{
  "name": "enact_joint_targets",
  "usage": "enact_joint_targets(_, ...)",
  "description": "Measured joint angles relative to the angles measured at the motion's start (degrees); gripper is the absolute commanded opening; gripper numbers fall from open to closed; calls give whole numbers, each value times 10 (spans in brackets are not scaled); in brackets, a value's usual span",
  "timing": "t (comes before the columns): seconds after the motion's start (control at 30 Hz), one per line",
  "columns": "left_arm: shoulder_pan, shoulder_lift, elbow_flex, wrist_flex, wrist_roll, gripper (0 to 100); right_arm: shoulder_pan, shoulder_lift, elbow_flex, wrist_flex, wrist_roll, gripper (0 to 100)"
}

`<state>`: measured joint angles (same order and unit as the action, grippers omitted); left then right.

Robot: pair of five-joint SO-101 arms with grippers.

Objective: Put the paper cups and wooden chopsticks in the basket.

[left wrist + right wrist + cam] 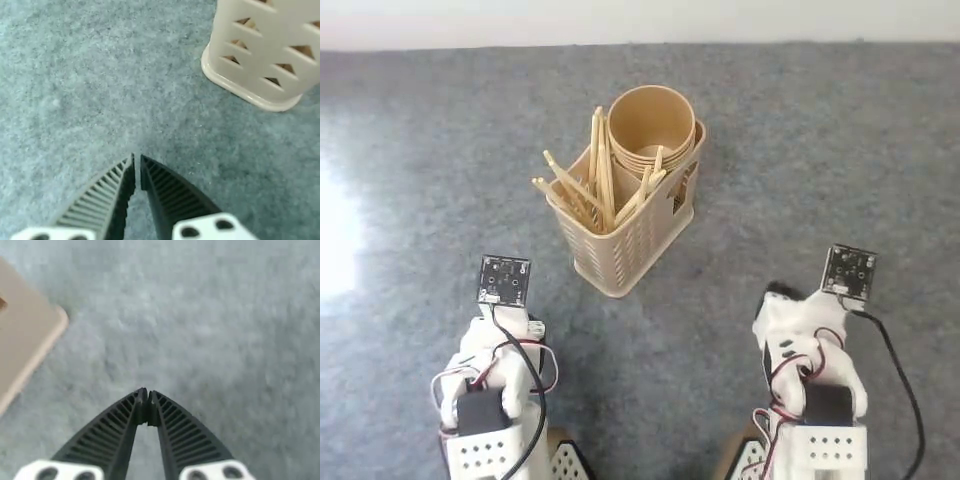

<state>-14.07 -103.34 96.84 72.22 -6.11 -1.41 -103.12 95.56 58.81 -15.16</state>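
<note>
Overhead view of a grey, carpet-textured tabletop (420, 150) with a beige slotted plastic basket (620, 252) standing upright near the middle. Inside the basket, at its far end, sits a nested stack of tan paper cups (652, 120), mouths up. A bundle of pale wooden chopsticks (592, 185) fills the near end, leaning on one another and poking up past the rim. No cups or chopsticks lie on the tabletop, so the task looks finished.

Two white robot arms sit at the near edge, one on each side of the basket and apart from it. The left hand (136, 161) is closed with a hairline gap between its ribbed jaws, empty, poised over bare tabletop. The right hand (146, 393) is closed tip to tip, also empty.

The cups are probably light and easily crushed, best pinched gently at the rim. The chopsticks are likely stiff, thin and smooth, best gripped mid-length so they do not pivot.
</note>
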Motion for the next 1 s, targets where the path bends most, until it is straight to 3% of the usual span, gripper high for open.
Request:
enact_joint_targets(0.27, 0, 0, 0, 0, 0, 14, 13, 0, 0, 141, 11, 6)
enact_joint_targets(0.5, 0, 0, 0, 0, 0, 14, 47, 0, 0, 159, 203, 6)
enact_joint_targets(0.77, 0, 0, 0, 0, 0, 14, 43, 0, 0, 159, 178, 6)
enact_joint_targets(1.0, 0, 0, 0, 0, 0, 14, -50, 0, 0, 159, 197, 6)
